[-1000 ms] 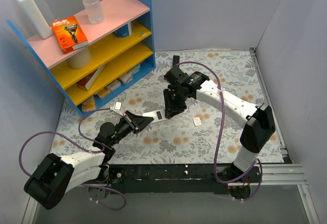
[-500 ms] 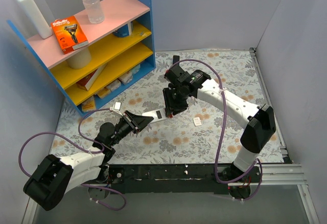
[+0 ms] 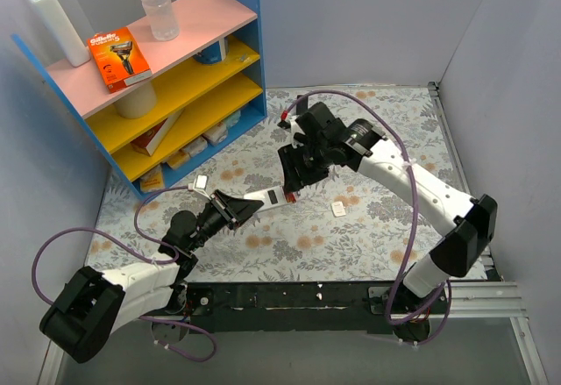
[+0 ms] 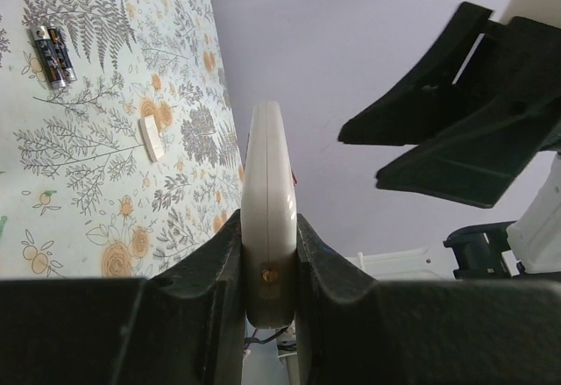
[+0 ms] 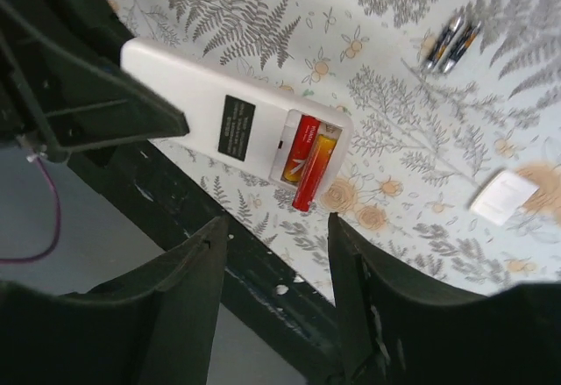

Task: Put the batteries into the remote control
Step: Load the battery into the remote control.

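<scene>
The remote control (image 5: 219, 96) is clenched in the left gripper (image 4: 267, 240); the right gripper (image 5: 276, 245) is released above it. The protruding battery (image 5: 301, 174) should be pressed flat.

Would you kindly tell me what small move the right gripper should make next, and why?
Probably lower the open right gripper and push the red battery fully in. Its end seems to overhang the edge of the remote control, which the left gripper holds white side up, while the orange battery lies inside.
</scene>
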Controlling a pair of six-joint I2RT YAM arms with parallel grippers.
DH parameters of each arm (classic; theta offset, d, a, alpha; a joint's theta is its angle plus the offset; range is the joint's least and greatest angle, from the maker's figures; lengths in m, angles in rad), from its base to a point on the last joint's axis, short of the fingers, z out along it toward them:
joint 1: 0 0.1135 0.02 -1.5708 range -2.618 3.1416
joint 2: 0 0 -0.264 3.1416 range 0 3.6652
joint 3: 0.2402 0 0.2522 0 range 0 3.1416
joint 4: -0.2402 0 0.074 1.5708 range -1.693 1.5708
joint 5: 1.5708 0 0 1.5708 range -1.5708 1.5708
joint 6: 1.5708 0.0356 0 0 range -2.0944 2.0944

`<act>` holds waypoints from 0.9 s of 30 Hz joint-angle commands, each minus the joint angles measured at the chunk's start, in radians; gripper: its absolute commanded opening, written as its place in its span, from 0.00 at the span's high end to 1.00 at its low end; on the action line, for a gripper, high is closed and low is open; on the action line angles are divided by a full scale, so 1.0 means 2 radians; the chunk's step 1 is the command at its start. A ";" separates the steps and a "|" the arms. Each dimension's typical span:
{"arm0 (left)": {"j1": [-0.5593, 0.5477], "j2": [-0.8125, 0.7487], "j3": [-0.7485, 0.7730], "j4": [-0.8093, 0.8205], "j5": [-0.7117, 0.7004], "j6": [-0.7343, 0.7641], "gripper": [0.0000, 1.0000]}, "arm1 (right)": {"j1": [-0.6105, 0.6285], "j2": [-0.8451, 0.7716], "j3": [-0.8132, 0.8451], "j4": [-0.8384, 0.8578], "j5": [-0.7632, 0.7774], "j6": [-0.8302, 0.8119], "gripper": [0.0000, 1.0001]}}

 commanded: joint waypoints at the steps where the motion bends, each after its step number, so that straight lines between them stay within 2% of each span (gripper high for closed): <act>1: 0.000 -0.016 -0.005 0.014 0.012 -0.034 1.00 | -0.001 -0.075 -0.018 0.057 -0.039 -0.191 0.43; 4: 0.000 -0.016 0.005 0.012 0.024 -0.024 1.00 | -0.001 -0.122 -0.076 0.082 -0.047 -0.259 0.43; 8: 0.000 -0.014 0.014 0.011 0.033 -0.016 1.00 | -0.001 -0.184 -0.158 0.153 -0.065 -0.394 0.41; 12: 0.000 -0.012 0.019 0.014 0.037 -0.012 1.00 | -0.001 -0.213 -0.205 0.177 -0.096 -0.459 0.45; 22: 0.000 0.004 0.030 0.035 0.055 -0.004 1.00 | -0.001 -0.200 -0.230 0.191 -0.129 -0.497 0.49; 25: 0.000 0.004 0.033 0.032 0.058 -0.002 1.00 | -0.001 -0.194 -0.231 0.191 -0.143 -0.500 0.58; 27: 0.000 0.003 0.034 0.031 0.060 -0.001 1.00 | -0.001 -0.187 -0.228 0.187 -0.150 -0.502 0.58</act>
